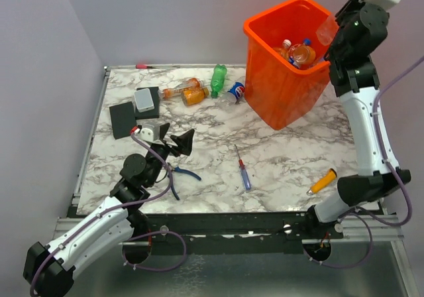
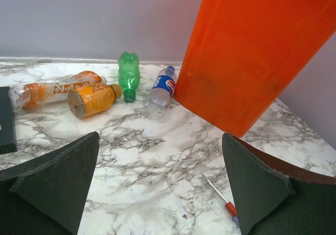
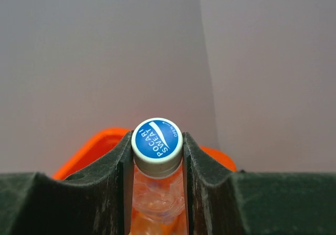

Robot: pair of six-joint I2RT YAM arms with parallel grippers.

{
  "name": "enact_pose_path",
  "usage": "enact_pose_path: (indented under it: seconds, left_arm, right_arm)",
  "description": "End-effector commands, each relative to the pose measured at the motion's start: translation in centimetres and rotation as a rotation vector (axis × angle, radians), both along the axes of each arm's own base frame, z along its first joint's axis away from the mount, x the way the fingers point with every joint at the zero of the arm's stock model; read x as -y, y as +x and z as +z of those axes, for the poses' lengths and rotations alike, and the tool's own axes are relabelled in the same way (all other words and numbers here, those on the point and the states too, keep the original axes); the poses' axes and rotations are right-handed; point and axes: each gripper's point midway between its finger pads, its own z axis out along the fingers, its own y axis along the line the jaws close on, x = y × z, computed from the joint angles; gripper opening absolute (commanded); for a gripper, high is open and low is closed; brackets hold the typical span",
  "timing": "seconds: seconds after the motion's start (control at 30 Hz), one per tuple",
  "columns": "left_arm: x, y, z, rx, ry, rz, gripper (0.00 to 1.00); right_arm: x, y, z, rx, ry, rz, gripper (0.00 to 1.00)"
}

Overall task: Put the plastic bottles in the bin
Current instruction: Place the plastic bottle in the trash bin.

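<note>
The right gripper (image 3: 157,140) is pinched narrow on the neck of a clear plastic bottle with a blue-and-white cap (image 3: 156,193). The neck sits between the fingers and the body hangs beyond them. In the top view this bottle is raised over the right rim of the tall bright-orange plastic bin (image 1: 278,95), which already contains several bottles (image 1: 298,52).

The left gripper (image 2: 160,140) is spread wide and empty, well above the white marble-patterned table (image 1: 291,151). Well ahead of it, left of the bin, lie four bottles:
- a green plastic bottle (image 2: 128,72)
- a clear blue-labelled bottle (image 2: 161,91)
- an orange juice bottle (image 2: 94,98)
- a clear orange-labelled bottle (image 2: 52,91)
</note>
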Motion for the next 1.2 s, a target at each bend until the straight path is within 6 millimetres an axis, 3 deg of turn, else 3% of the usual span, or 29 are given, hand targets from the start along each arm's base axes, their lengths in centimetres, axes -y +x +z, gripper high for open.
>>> enact_pose_path:
  seconds: [0.0, 0.13, 0.33, 0.4, 0.6, 0.73, 0.93, 1.17]
  left_arm:
    - [-1.2, 0.1, 1.1, 0.008, 0.010, 0.059, 0.99]
    - [-1.4, 0.2, 1.2, 0.007, 0.009, 0.069, 0.99]
    - [-1.1, 0.2, 1.1, 0.004, 0.016, 0.055, 0.99]
    - [-1.1, 0.2, 1.0, 0.001, 0.018, 0.054, 0.99]
    - [-0.8, 0.4, 0.6, -0.010, 0.031, 0.052, 0.99]
    - [-0.7, 0.5, 0.4, -0.016, 0.038, 0.048, 0.99]
    - [-0.6, 0.6, 0.1, -0.023, 0.051, 0.050, 0.99]
    - [-0.3, 0.9, -0.5, -0.041, 0.068, 0.041, 0.99]
  right_arm:
    - [0.6, 3.4, -7.3, -0.179, 0.120, 0.038, 0.00]
    - [0.7, 5.4, -12.0, -0.290, 0.126, 0.034, 0.00]
    - [-2.3, 7.2, -16.8, -0.398, 0.180, 0.185, 0.00]
    - [-3.8, 7.1, -16.5, -0.362, 0.201, 0.275, 0.00]
    - [-8.8, 6.7, -12.5, -0.279, 0.210, 0.572, 0.00]
    - [-8.7, 6.7, -10.6, -0.223, 0.208, 0.574, 0.00]
    - [-9.4, 8.4, -13.1, -0.301, 0.171, 0.591, 0.00]
    - [-13.0, 9.3, -17.7, -0.443, 0.076, 0.666, 0.00]
